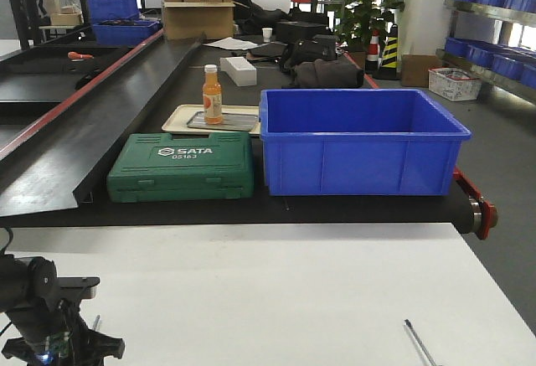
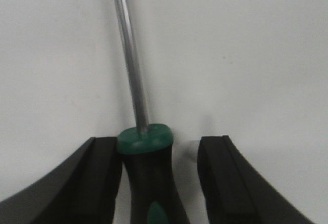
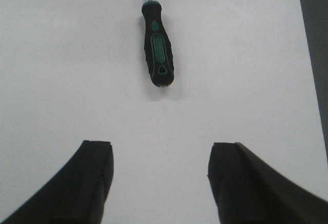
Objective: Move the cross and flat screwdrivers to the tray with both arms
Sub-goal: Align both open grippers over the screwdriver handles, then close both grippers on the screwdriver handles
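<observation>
A black-and-green screwdriver (image 2: pixel 148 178) lies on the white table with its steel shaft (image 2: pixel 128 55) pointing away. My left gripper (image 2: pixel 159 144) is low over it and open, with the handle between the jaws. The left finger (image 2: pixel 100 178) touches the handle and the right finger (image 2: pixel 225 183) stands apart from it. A second black-and-green screwdriver (image 3: pixel 158 49) lies ahead of my right gripper (image 3: pixel 161 147), which is open and empty. In the front view my left arm (image 1: pixel 42 316) is at the bottom left. The beige tray (image 1: pixel 180 117) sits on the black bench behind.
An orange bottle (image 1: pixel 213 95) stands on the tray. A green SATA tool case (image 1: pixel 182 166) and a big blue bin (image 1: pixel 360 140) stand at the bench's front edge. The second screwdriver's shaft (image 1: pixel 419 342) shows at the bottom right. The table's right edge (image 3: pixel 312 55) lies near that screwdriver.
</observation>
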Robot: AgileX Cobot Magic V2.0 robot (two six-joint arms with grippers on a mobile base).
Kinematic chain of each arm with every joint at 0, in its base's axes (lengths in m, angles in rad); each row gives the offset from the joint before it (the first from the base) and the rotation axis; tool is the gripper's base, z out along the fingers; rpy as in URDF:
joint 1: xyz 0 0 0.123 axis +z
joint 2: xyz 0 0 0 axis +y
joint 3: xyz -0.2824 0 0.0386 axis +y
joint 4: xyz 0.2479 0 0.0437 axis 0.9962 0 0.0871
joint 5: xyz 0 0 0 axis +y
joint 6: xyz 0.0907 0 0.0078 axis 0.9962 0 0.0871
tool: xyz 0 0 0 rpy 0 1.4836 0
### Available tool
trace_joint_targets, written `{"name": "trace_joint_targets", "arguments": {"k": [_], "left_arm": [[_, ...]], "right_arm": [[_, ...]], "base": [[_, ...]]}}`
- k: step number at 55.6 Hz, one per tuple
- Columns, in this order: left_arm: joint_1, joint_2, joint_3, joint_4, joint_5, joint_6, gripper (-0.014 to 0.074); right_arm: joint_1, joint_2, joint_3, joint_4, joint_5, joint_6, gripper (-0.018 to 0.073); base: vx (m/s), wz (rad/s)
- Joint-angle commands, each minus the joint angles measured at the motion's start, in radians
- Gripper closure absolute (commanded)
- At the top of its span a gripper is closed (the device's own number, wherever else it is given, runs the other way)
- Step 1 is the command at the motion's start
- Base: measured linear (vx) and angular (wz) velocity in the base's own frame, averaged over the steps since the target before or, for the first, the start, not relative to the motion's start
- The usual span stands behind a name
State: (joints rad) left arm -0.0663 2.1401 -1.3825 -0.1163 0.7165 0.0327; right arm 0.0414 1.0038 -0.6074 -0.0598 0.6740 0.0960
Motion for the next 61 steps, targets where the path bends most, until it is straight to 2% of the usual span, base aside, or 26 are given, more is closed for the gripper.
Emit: {"name": "trace_joint_targets", "arguments": {"k": [1, 11, 16, 24, 27, 37, 40, 47, 61], "left_arm": [[-0.005, -0.035, -0.021, -0.011, -0.004, -0.001, 0.0125], [-0.005, -0.023, -0.021, -0.013, 0.029, -0.001, 0.0133], [-0.005, -0.022, -0.021, -0.013, 0.063, 0.000, 0.0171], [-0.005, -0.022, -0.021, -0.013, 0.078, 0.007, 0.0304], [-0.005, -0.022, -0.021, -0.013, 0.086, 0.007, 0.0386], [-0.005, -0.022, -0.021, -0.013, 0.100, 0.007, 0.0601], [-0.005, -0.022, -0.021, -0.013, 0.100, 0.007, 0.0605], [-0.005, -0.022, -0.021, -0.014, 0.100, 0.007, 0.0603], [-0.005, -0.022, -0.021, -0.014, 0.089, 0.007, 0.0602]], "right_arm": [[0.003, 0.034, -0.089, -0.011, 0.014, 0.004, 0.0071], [-0.001, 0.176, -0.205, -0.011, 0.029, 0.006, 0.0071], [-0.003, 0.266, -0.256, -0.010, 0.027, 0.006, 0.0071], [-0.003, 0.410, -0.354, -0.014, -0.002, -0.009, 0.0071], [-0.003, 0.465, -0.389, -0.014, -0.011, -0.024, 0.0071], [-0.003, 0.634, -0.536, -0.013, 0.006, -0.160, 0.0071], [-0.003, 0.682, -0.570, -0.014, 0.033, -0.184, 0.0071], [-0.003, 0.789, -0.636, -0.060, 0.075, -0.165, 0.0071], [-0.003, 0.936, -0.690, -0.061, 0.029, -0.179, 0.0071]], "base": [[0.00, 0.00], [0.00, 0.00], [0.00, 0.00], [0.00, 0.00], [0.00, 0.00], [0.00, 0.00], [0.00, 0.00], [0.00, 0.00], [0.00, 0.00]]}}
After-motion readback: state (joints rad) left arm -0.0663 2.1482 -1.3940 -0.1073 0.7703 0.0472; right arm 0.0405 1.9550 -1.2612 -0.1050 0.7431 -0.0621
